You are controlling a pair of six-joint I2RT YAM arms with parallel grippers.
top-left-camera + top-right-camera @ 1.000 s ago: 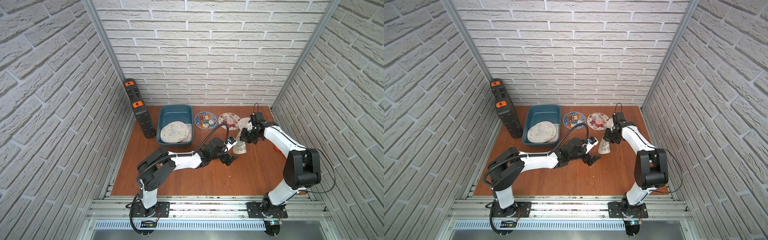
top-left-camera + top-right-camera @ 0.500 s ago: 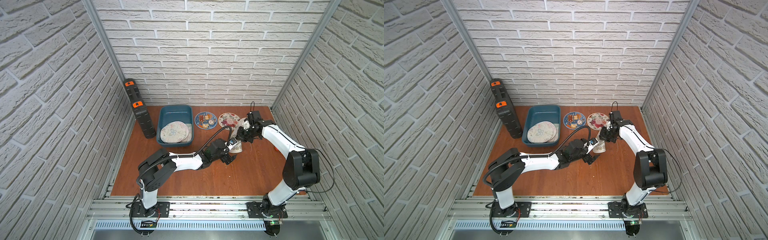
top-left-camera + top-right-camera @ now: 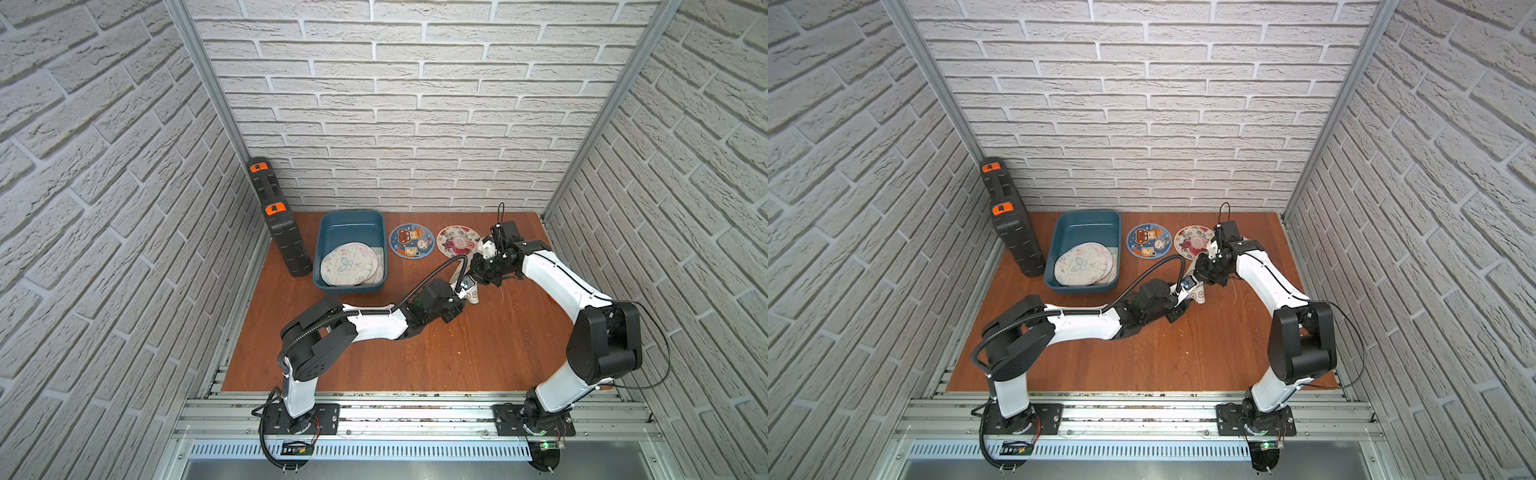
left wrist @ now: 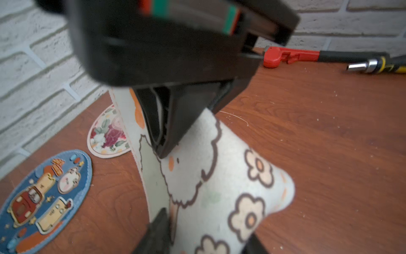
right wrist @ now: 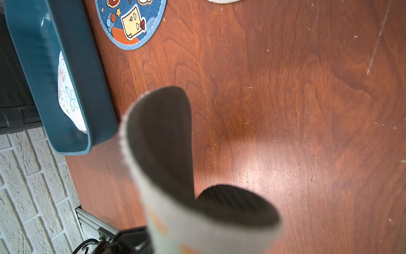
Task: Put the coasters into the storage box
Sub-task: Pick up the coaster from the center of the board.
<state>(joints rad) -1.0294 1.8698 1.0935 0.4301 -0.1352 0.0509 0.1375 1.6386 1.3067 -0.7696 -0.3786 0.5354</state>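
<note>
Nearest, low over the reddish-brown wooden tabletop [image 3: 415,357], the left gripper [image 4: 206,227] is sitting with its black fingers [image 4: 159,228] narrowed on either side of the bottom edge of the pale coaster [image 4: 219,187]. This thin round fabric mat, printed with brown-outlined flowers, is being held roughly upright and curled. Whether those fingers are actually clamping it, I cannot tell. Just above, the right gripper [image 4: 163,150] is pinching the mat's upper part, its fingers pressed together on it.

Farther back, the teal-blue rectangular plastic storage box [image 3: 351,230] is holding a stack of pale printed coasters [image 3: 347,268]. The held mat is hanging well to the side of it. Beside the box, a dark blue round cartoon coaster [image 3: 412,241] and a white floral round coaster [image 3: 457,243] are lying flat, just beside each other. A tall black case with orange latches [image 3: 286,237] is standing on the box's other side.
</note>
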